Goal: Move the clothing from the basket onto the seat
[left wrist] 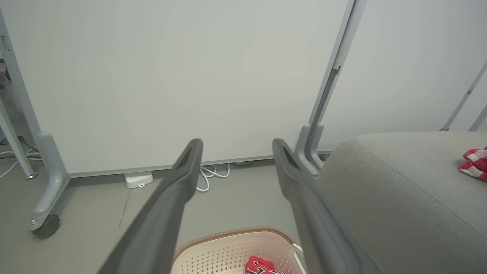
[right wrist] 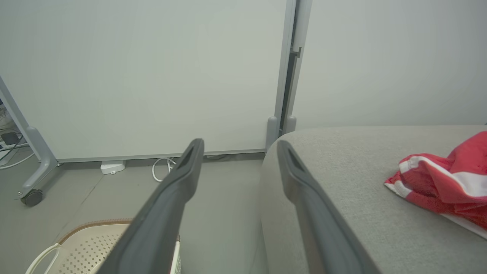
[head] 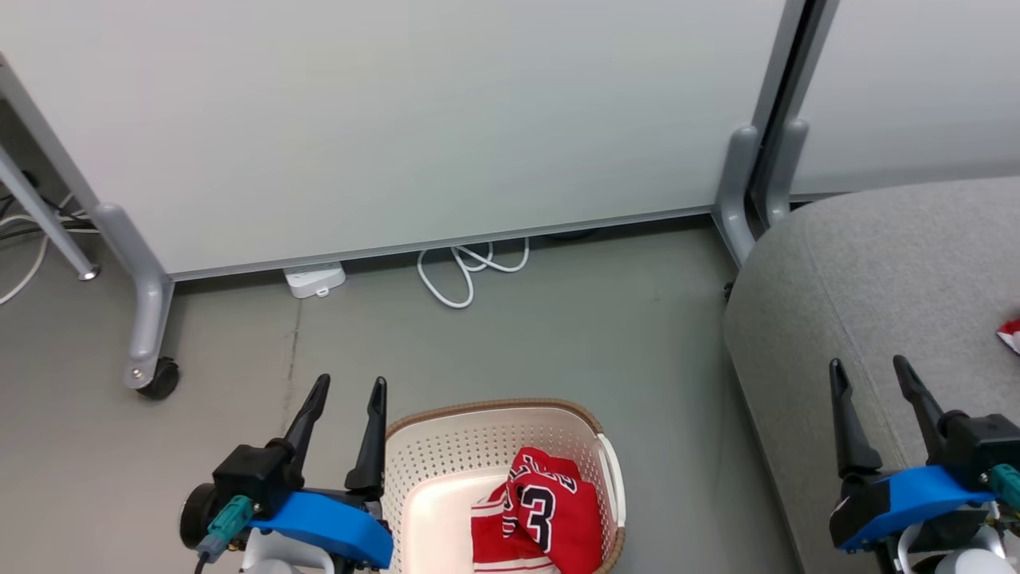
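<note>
As the head view shows, the left tool (head: 351, 383) at 7 o'clock and the right tool (head: 868, 365) at 4 gape wide, both empty; the jersey (head: 550, 510) lies in the basket (head: 494, 405) at 6. In the left wrist view, the striped piece (left wrist: 473, 161) rests on the seat (left wrist: 399, 182) at 3 o'clock. In the right wrist view it also lies there at 3.

- Looks like a lab or office test space, not a home.
- Pale partition (head: 398, 119) standing on a castor (head: 159, 379).
- Power strip (head: 315, 280) and loose white cable (head: 462, 275) under the partition's lower edge.
- Grey sofa (head: 876, 279) just right of the partition.

Basket (head: 446, 454) and white cable (head: 476, 263) lie on the floor (head: 606, 335); striped garment (right wrist: 437, 182) on the seat (head: 876, 271)
</note>
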Controlling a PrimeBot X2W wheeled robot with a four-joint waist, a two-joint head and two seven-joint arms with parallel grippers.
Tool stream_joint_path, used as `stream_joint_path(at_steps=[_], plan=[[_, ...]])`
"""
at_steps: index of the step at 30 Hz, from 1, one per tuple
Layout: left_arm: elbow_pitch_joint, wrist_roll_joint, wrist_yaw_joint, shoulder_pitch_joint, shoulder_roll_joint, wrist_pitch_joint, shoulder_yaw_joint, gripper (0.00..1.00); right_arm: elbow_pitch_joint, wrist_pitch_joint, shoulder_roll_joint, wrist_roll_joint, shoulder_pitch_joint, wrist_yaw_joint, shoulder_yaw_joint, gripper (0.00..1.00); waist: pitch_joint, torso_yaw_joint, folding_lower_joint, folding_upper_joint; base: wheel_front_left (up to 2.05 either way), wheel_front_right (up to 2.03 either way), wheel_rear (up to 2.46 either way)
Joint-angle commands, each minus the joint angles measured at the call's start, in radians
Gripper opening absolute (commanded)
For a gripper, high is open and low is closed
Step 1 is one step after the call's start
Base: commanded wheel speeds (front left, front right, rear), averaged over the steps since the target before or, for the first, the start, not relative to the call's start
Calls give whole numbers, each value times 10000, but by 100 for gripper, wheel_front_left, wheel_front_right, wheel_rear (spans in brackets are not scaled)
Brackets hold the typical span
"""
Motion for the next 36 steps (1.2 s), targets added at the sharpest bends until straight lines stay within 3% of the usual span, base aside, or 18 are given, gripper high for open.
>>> stream_joint_path(at_steps=[1,9,25,36], plan=[[2,40,-23,61,8,-27,136,100,-97,18,37,-30,213,1,60,100,-137,206,2,0,0,0,0],[-49,156,-23,233,-63,-27,774,100,-307,128,102,76,552,1,574,100,-209,522,2,0,0,0,0],[29,240,-23,262,-179,-27,792,100,-78,-124,108,318,304,1,721,100,-23,543,2,0,0,0,0],[108,261,-23,-83,-63,-27,652,100,-85,-252,106,425,-317,1,1203,100,774,8,2,0,0,0,0]])
